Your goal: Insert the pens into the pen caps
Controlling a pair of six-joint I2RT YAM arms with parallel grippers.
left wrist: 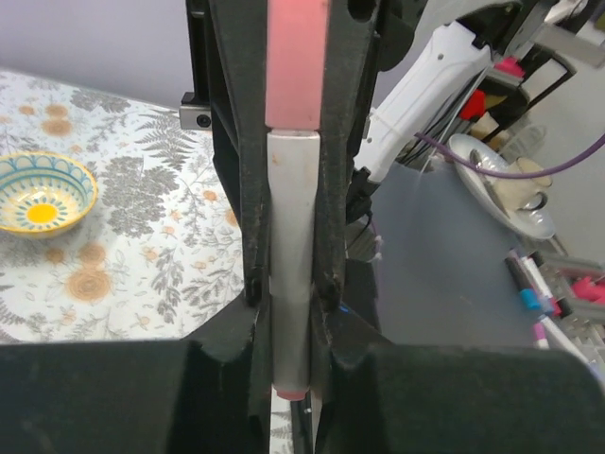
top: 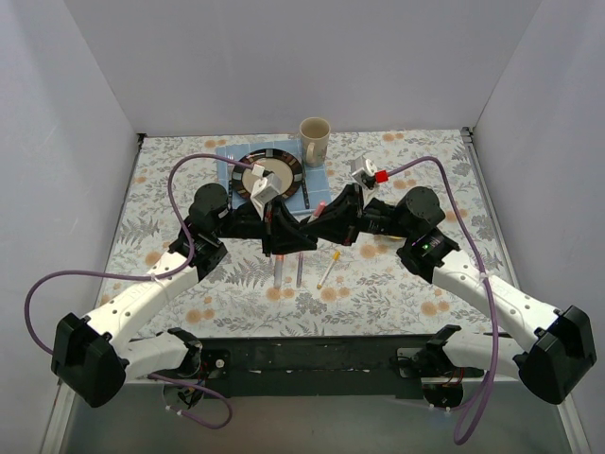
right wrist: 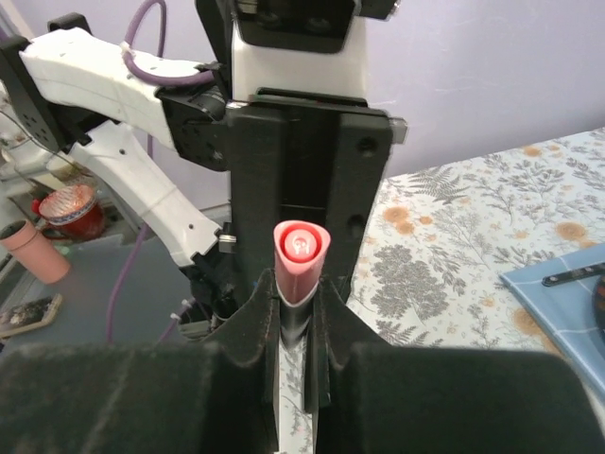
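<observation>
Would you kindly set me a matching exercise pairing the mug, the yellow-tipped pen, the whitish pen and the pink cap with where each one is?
Things:
1. mug
2. yellow-tipped pen
3. whitish pen
4. pink cap

Places:
A. on the end of the whitish pen
B. lying loose on the tablecloth
C. upright by the far right corner of the blue mat
D. held lengthwise in the left gripper

Pairs: 1-C; 2-B; 3-D; 4-A
</observation>
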